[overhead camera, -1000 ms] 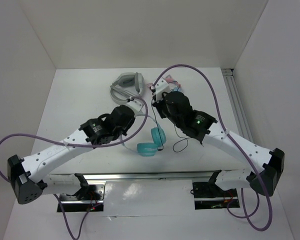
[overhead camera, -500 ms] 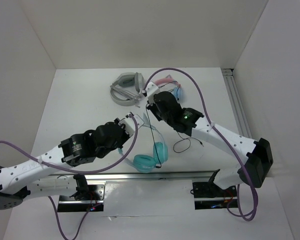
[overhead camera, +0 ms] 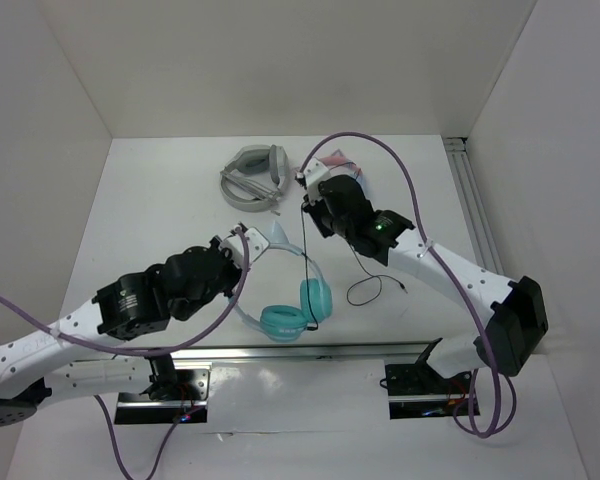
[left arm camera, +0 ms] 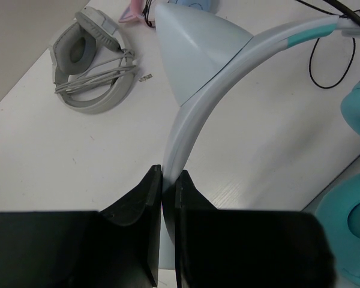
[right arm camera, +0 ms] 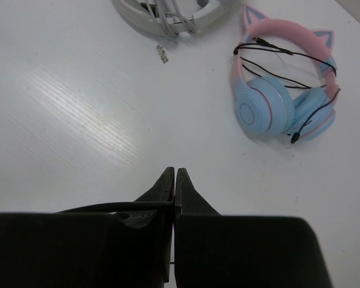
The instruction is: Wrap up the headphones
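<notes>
Left gripper [left arm camera: 169, 175] is clamped tight on the smooth, pale, curved headband [left arm camera: 228, 66] of the headphones [overhead camera: 283, 319]. Their rounded teal padded cups sit near the front edge of the white table [overhead camera: 160, 200]. Right gripper [right arm camera: 174, 175] has its matte black fingers closed on the thin black cable [right arm camera: 120, 207].

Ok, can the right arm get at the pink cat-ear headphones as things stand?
Likely reachable, but not graspable yet: the pink-banded headphones lie on the table ahead of the right gripper, nothing between, yet its jaws are shut on the black cable.
</notes>
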{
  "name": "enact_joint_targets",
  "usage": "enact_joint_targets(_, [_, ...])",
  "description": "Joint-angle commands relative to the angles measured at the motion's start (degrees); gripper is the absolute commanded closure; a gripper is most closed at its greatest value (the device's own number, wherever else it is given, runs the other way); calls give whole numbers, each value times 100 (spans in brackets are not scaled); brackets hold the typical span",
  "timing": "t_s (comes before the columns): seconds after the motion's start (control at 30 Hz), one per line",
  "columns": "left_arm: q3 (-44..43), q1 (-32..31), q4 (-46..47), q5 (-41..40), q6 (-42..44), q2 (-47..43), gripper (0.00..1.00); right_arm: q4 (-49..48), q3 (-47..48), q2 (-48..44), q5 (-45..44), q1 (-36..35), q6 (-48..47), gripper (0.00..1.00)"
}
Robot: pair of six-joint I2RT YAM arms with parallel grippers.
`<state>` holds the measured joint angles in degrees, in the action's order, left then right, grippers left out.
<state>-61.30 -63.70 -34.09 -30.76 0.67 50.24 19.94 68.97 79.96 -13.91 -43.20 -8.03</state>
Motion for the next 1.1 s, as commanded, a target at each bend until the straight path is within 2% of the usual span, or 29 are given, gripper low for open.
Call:
enact_joint_targets(0.0, [-198, -107, 358, 519, -181, -400, 100, -562, 11, 45, 501, 119, 214, 100])
enact_joint_targets(0.17, [-251, -107, 517, 257, -286, -699, 100, -702, -261, 107, 1021, 119, 214, 100])
enact_joint_targets(0.43, [-505, -107, 833, -456, -804, -893, 100, -949, -604, 177, 3391, 119, 30, 100])
enact_joint_targets(0.63, [-699, -107, 1053, -1063, -1376, -946, 100, -1351, -937, 344, 4693, 119, -23, 99])
enact_joint_targets(0.77, [-831, -107, 1053, -1405, -1709, -885, 100, -1730, -1166, 344, 5108, 119, 91, 91])
enact_joint_targets(0.87, [-954, -107, 922, -1528, -1929, -823, 100, -2125, -1324, 344, 5381, 119, 310, 80])
enact_joint_targets(1.07, [-954, -107, 869, -1968, -2492, -884, 100, -3266, -1930, 292, 5803, 119, 864, 78])
